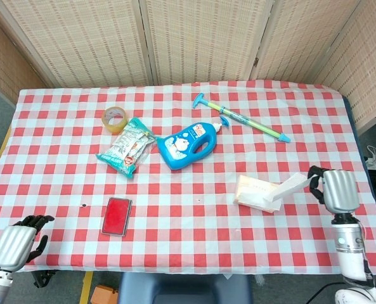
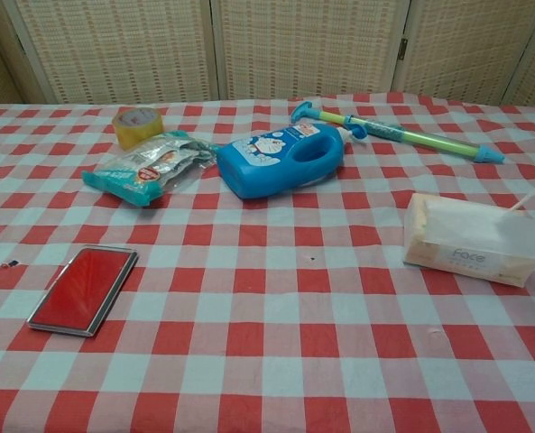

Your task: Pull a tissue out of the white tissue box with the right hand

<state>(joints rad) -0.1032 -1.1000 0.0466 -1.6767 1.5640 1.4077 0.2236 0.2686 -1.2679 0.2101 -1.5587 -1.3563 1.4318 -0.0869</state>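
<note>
The white tissue box [image 1: 255, 192] lies slanted on the checked cloth at the right; the chest view shows it [image 2: 456, 257] with its printed side facing me. A white tissue [image 1: 291, 185] stretches from the box up and to the right, into my right hand [image 1: 335, 190], which pinches its far end near the table's right edge. In the chest view the tissue [image 2: 506, 229] drapes over the box and runs off the right edge, where the right hand is out of frame. My left hand [image 1: 15, 244] hangs at the front left corner, fingers curled in, holding nothing.
A blue detergent bottle [image 1: 188, 144] lies mid-table, with a snack packet [image 1: 127, 149] and a tape roll [image 1: 115, 118] to its left. A long toy pump [image 1: 241, 118] lies at the back. A red flat case [image 1: 117, 216] sits front left.
</note>
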